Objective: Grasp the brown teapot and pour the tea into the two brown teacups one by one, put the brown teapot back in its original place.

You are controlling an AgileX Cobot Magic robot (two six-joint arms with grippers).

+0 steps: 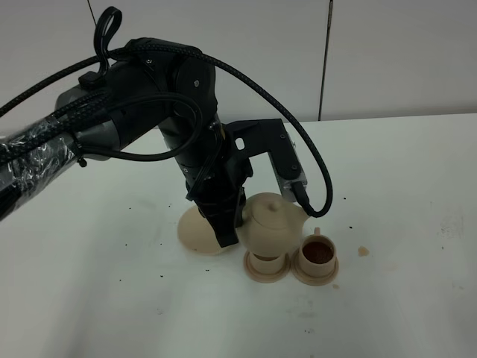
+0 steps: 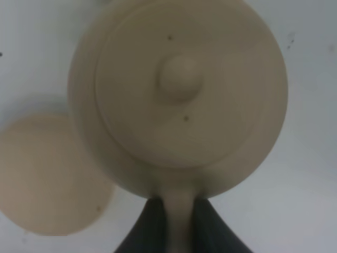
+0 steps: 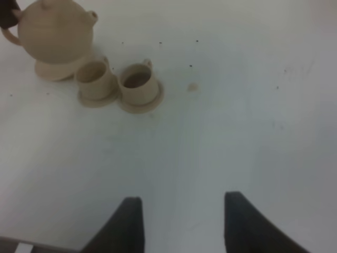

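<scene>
Exterior high view: the left arm [image 1: 141, 104] reaches in from the left edge, elbow raised and wrist bent steeply down, so the left fingers [image 1: 223, 224] point at the bench [image 1: 417, 224]. They are clamped on the loop handle of the brown teapot [image 1: 272, 220]. The pot hangs roughly upright just above the left teacup [image 1: 267, 265], spout turned toward the right teacup [image 1: 318, 255], which holds dark tea. The wide saucer [image 1: 192, 233] lies just left of the pot, partly behind the fingers. The right fingers [image 3: 129, 221] stand apart, holding nothing, well away from the cups.
</scene>
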